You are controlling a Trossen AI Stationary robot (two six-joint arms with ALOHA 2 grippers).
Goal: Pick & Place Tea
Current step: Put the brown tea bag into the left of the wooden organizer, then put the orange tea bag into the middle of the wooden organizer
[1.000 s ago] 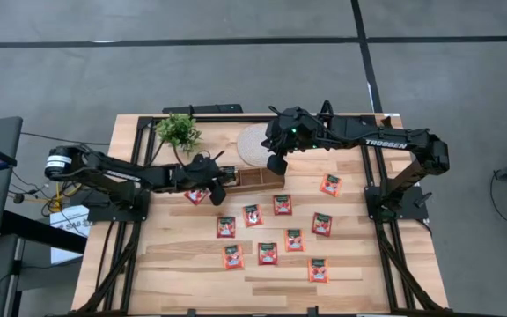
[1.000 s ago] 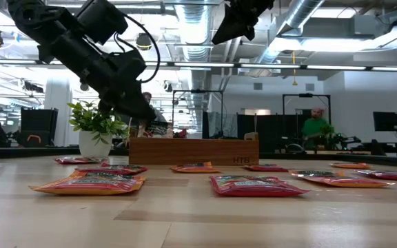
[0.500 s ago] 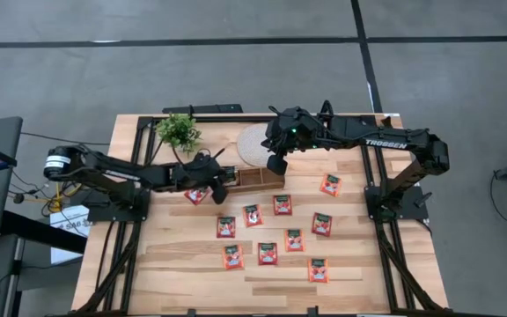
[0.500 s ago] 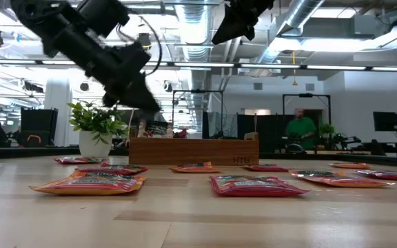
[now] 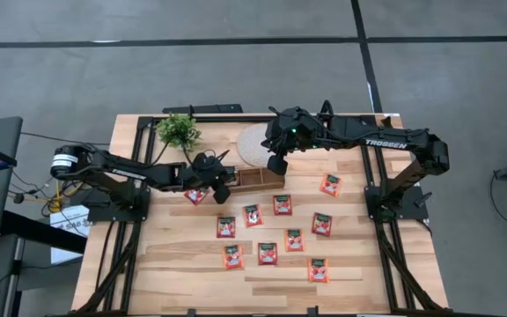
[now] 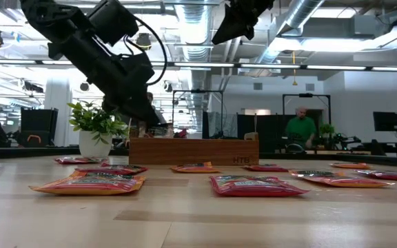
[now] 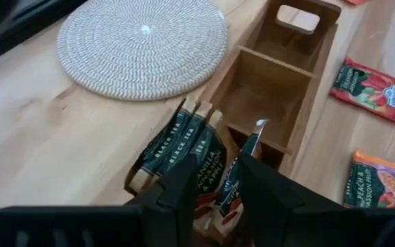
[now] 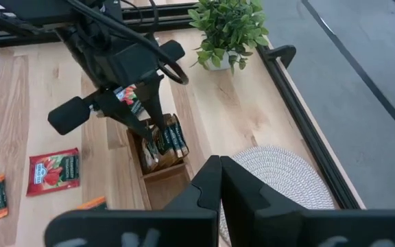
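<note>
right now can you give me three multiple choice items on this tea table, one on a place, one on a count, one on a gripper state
1. Where is the left gripper?
A. over the tray's filled end compartment
B. over the potted plant
C. at the table's near edge

2. How many sachets lie loose on the table in the high view?
A. four
B. ten
C. sixteen

3. How are the right gripper's fingers?
A. wide open
B. shut on a sachet
C. shut, holding nothing

Answers:
1. A: the left wrist view shows it over the wooden tray's end compartment, fingers around an upright sachet among others standing there.
2. B: ten red-orange sachets can be counted on the table top outside the tray.
3. C: the right wrist view shows its fingers pressed together with nothing between them, above the woven mat.
</note>
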